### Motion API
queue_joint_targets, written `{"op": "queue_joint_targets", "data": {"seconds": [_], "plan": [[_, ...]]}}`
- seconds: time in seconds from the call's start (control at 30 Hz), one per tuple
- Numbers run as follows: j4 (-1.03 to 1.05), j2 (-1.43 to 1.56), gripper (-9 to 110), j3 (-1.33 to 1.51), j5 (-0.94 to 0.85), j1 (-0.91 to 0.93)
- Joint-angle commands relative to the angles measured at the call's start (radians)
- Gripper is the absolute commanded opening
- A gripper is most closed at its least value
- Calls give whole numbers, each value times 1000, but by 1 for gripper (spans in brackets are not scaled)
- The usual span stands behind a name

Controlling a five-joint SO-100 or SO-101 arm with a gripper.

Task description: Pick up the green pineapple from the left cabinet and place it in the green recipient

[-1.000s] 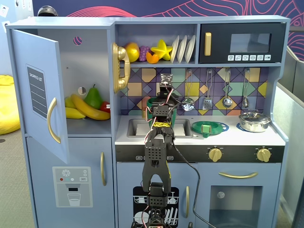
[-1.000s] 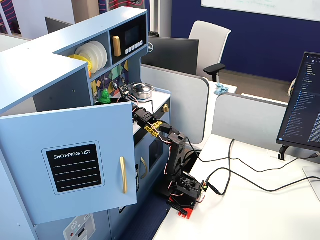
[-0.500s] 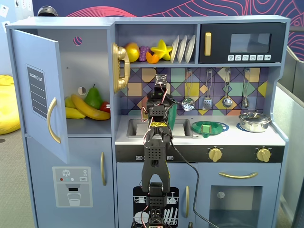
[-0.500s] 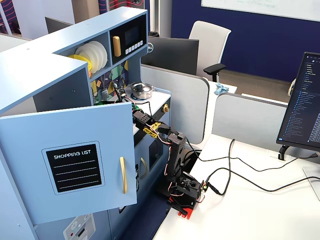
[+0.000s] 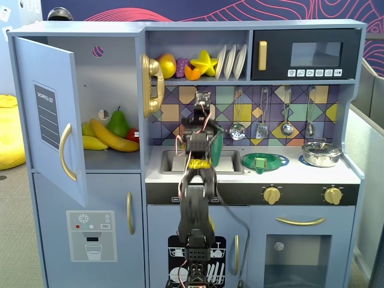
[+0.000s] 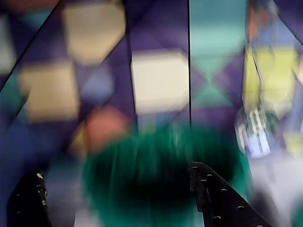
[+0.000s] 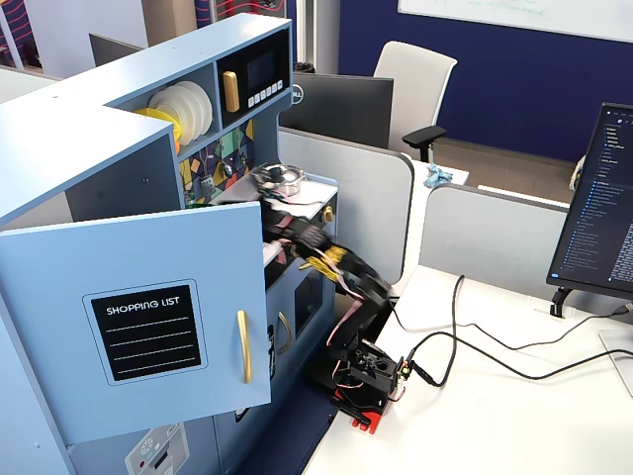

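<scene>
My gripper (image 5: 201, 103) is raised in front of the tiled back wall, above the sink. In the wrist view the gripper (image 6: 116, 171) is open, its black fingers (image 6: 210, 191) wide apart with nothing between them. Below them lies the green recipient (image 6: 156, 151), blurred, with a dark inside. In a fixed view only a sliver of the green recipient (image 5: 216, 144) shows to the right of the arm. The left cabinet (image 5: 108, 78) stands with its door (image 5: 48, 114) swung open. The green pineapple is out of view.
A banana (image 5: 111, 137) and a dark-green pear (image 5: 118, 123) lie in the cabinet. A sink (image 5: 171, 161), a flat green strainer dish (image 5: 262, 161) and a silver pot (image 5: 321, 153) sit on the counter. Utensils (image 5: 287, 114) hang on the wall. The open door (image 7: 148, 327) hides part of the gripper in the side view.
The arm has swung slightly left and is blurred by motion. A small green thing seen above the door edge a second ago no longer shows.
</scene>
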Motion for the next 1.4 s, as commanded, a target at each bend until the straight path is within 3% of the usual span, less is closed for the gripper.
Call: {"op": "queue_joint_targets", "data": {"seconds": [0.0, 0.33, 0.73, 0.9, 0.93, 1.0, 1.13, 1.37], "plan": [[150, 405, 35, 319, -6, -5], [523, 747, 36, 796, 132, 35], [571, 841, 10, 1266, 51, 23], [572, 845, 12, 1296, 149, -5], [574, 844, 13, 1296, 132, -12], [627, 841, 13, 1296, -75, -25], [696, 859, 13, 1296, 12, -21], [928, 965, 13, 1296, -28, 28]]}}
